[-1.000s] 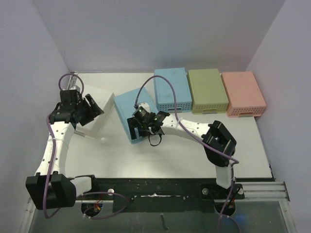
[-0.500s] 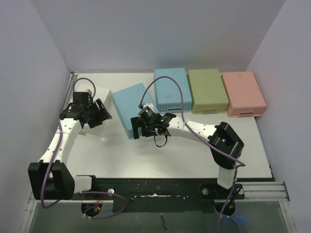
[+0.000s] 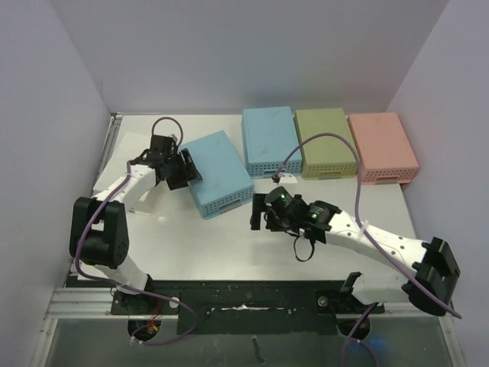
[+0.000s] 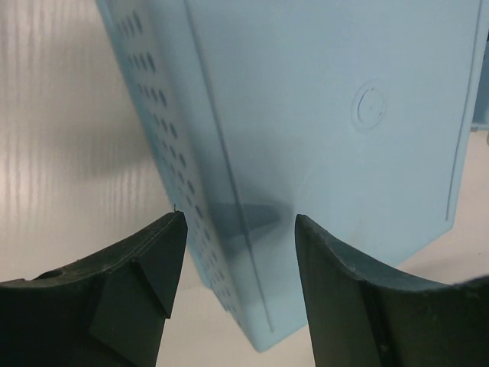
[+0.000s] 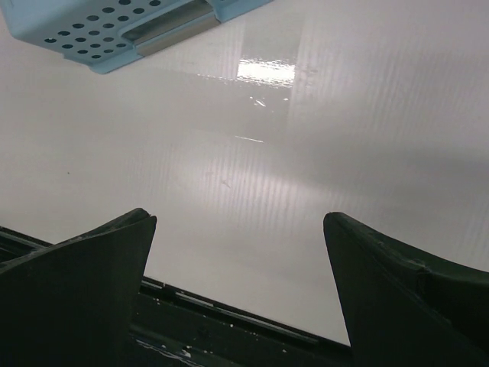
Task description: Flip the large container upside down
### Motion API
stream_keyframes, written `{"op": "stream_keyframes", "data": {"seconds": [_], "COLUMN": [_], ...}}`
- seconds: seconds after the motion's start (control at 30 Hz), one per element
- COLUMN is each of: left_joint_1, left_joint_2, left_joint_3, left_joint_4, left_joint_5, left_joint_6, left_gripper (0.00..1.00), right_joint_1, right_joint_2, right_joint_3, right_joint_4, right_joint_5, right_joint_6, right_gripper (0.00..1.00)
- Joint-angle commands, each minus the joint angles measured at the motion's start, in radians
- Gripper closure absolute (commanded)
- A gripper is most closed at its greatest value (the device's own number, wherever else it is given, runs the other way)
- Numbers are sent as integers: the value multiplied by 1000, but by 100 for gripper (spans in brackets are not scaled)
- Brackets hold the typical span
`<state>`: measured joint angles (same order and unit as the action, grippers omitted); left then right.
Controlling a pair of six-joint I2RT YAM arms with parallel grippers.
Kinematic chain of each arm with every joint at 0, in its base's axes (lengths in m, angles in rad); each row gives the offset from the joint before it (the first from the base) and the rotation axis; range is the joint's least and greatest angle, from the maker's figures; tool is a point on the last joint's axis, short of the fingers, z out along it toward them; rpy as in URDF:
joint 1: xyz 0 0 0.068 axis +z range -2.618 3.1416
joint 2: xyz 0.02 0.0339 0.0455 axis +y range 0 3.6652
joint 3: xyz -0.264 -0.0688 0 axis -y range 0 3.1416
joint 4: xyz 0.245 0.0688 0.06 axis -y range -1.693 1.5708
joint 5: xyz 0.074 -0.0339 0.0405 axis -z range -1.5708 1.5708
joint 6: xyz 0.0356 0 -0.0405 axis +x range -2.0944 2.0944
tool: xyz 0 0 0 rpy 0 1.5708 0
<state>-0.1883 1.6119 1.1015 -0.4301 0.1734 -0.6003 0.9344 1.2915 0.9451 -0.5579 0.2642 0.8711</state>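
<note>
Five containers are sitting on the table [image 3: 229, 252]: a blue bin [image 3: 269, 141], a green bin [image 3: 327, 143] and a pink bin [image 3: 382, 147] are lining the far edge, a white one is at the left under the left arm, and the large container [image 3: 218, 174] is lying askew just in front of the blue bin, toward the table's left side.

Change over the last second: the large container was tipped up between both arms; now it is resting flat with its solid base facing up and its perforated walls running down to the table. The right gripper [image 3: 257, 214] is now hanging fully spread over bare table, nearer the front edge and clear of the container's near end, holding nothing.

Left gripper [image 3: 186, 170] is sitting at the container's left end, fingers [image 4: 145, 283] partly spread and straddling the edge where base meets side wall. Not pinching, as far as the wrist view is showing; pad contact unclear.

Judgement: the flip is looking complete. Remaining step is probably pushing the container square, in line beside the blue bin.
</note>
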Motion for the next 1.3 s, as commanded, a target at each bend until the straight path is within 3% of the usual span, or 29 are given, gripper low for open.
{"op": "stream_keyframes", "data": {"seconds": [0.0, 0.23, 0.37, 0.6, 0.87, 1.03, 1.27], "left_joint_1": [4, 38, 59, 32, -32, -144, -174], "left_joint_2": [82, 226, 307, 209, -41, -181, -155], "left_joint_3": [98, 233, 374, 504, 212, 1, -122], "left_joint_4": [159, 270, 240, 41, -22, -12, 81], "left_joint_5": [96, 267, 316, 75, -58, -92, -87], "left_joint_6": [12, 54, 69, 166, 167, 113, 75], "left_gripper": [42, 44, 45, 43, 39, 39, 39], "right_joint_1": [-14, -24, -24, -25, -32, -40, -49], "right_joint_2": [-142, -221, -258, -290, -235, -225, -248], "right_joint_3": [-35, -54, -83, -117, -72, -55, -58], "right_joint_4": [-74, -163, -178, -183, -185, -190, -208], "right_joint_5": [132, 193, 198, 203, 231, 252, 275], "right_joint_6": [75, 124, 163, 185, 131, 124, 146], "right_gripper": [1, 1, 1, 1, 1, 1, 1]}}
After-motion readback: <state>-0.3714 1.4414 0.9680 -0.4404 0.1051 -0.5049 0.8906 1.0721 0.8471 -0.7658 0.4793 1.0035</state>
